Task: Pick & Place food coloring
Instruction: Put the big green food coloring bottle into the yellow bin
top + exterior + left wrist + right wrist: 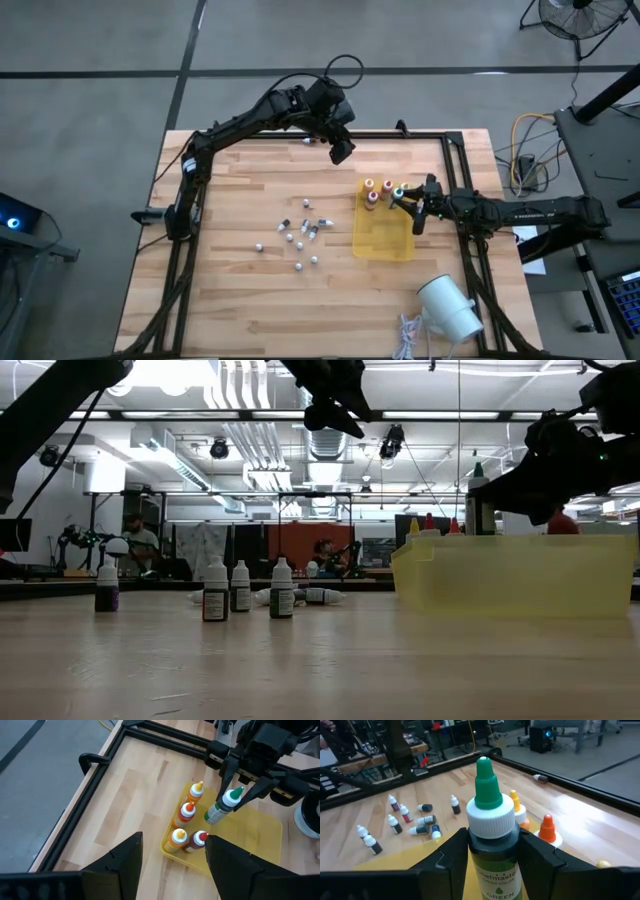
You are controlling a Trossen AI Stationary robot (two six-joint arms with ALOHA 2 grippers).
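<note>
1. While the green-topped bottle point(490, 827) is clamped between the fingers of the right hand point(235, 802), it hangs tilted above the yellow tray point(385, 240), near the tray's far end, not yet set down.
2. Four bottles already stand along the tray's far end: two orange-topped bottles point(196, 791), one yellow-topped point(177, 838) and one red-topped point(198, 840). The free spot lies just on the near side of this group.
3. Recommended: bring the bottle upright before lowering, since the left wrist view shows it leaning; a tilted base is likely to tip on release.
4. Recommended: descend clear of the standing four, as the held bottle is near them and a brush could knock them over.
5. Recommended: part the fingers only once the base rests on the tray floor, then rise straight up.
6. The left hand point(340, 150) hovers above the far edge of the table point(240, 300), its fingers apart and holding nothing.
7. Small dropper vials point(300, 232) lie scattered on the table left of the tray, some standing, some on their sides; these appear to remain for later.
</note>
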